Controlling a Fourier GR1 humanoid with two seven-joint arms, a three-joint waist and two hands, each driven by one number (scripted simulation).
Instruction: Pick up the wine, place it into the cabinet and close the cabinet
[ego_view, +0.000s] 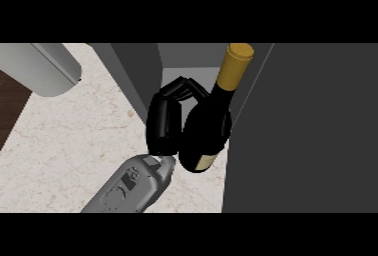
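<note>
Left hand (166, 120) curled round wine (207, 135) (base partly hidden) at cabinet's opening.

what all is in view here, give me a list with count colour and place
wine bottle: one, black glass with a gold-capped neck and a pale label near its base, tilted at the cabinet's opening, neck pointing into it
cabinet: one, dark grey, filling the right side; its lighter grey interior shows at top centre
counter: one, pale marbled stone, left and lower centre
grey rounded object: one, light grey, top left corner, what it is cannot be told
dark brown strip: one, along the left edge beyond the counter
hand: one, black, on a grey forearm coming in from the lower edge, fingers curled round the wine bottle; it is the left hand
</note>
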